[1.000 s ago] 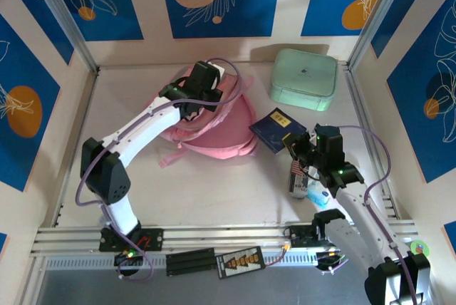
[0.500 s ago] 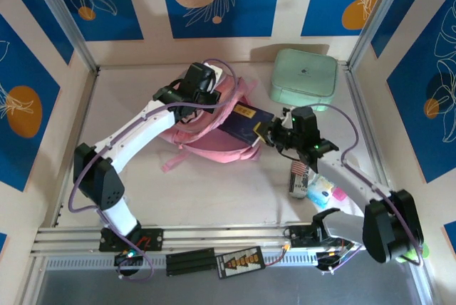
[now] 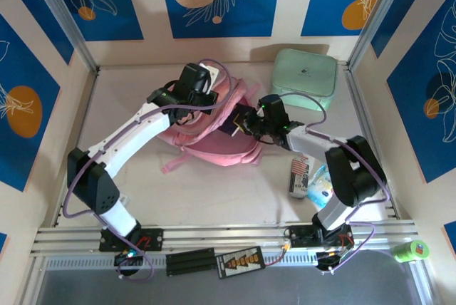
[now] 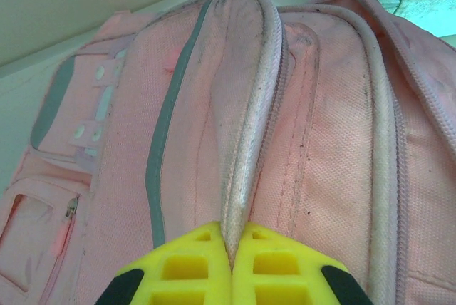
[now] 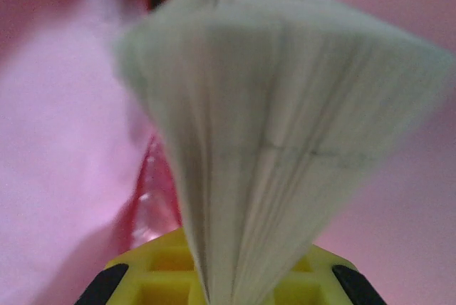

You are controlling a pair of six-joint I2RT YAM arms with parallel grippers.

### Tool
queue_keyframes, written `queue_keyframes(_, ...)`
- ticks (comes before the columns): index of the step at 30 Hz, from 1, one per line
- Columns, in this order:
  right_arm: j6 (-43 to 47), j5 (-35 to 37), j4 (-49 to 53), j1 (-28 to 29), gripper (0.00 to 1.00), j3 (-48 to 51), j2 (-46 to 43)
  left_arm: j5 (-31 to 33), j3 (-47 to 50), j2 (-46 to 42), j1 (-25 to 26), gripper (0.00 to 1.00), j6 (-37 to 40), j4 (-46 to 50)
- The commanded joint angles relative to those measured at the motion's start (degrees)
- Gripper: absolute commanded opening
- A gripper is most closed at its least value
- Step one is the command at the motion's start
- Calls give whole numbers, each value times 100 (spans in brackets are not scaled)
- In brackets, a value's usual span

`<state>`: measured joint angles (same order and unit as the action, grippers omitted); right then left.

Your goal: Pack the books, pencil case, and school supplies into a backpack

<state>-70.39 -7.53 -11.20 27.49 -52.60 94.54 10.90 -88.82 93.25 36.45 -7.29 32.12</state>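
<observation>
A: Top view: what were your grippers doing?
B: Your left gripper was clamped on the upper rim of the soft light-pink fabric backpack, which lay mid-way across the table. Your right gripper was clenched on a thin navy blue book, its far end at the bag's mouth. A mint-green rounded square box sat behind, apart from the bag.
A: Left wrist?
B: Your yellow fingers were pressed together on the pale zipper flap at the opening.
A: Right wrist?
B: You gripped the book at its page edge. The pages were fanned and blurred, with pink fabric on both sides.
</observation>
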Motion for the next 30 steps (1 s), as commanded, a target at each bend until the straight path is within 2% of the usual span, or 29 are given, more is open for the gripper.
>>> queue_keyframes(1, -27, 525, -231, 144, 0, -351, 317, -173, -35, -412, -70, 0, -166, -584)
queue_keyframes(8, -128, 721, -160, 392, 0, -980, 1034, -317, 52, -421, -133, 0, -233, -658)
queue_keyframes(13, -316, 604, -1088, 520, 16, -1278, 1715, -814, 18, -270, -376, 0, -443, -781)
queue_keyframes(17, -562, 425, -1260, 482, 22, -1524, 2093, -1048, -76, -176, -533, 0, -569, -724)
queue_keyframes(20, -456, 326, -1287, 477, 30, -1511, 2042, -1174, -22, -192, -620, 0, -641, -751)
queue_keyframes(25, -335, 186, -2096, 404, 56, -788, 1607, -1303, 59, -193, -713, 0, -743, -833)
queue_keyframes(30, -270, 171, -1853, 278, 64, -233, 957, -1372, 57, -189, -770, 0, -772, -825)
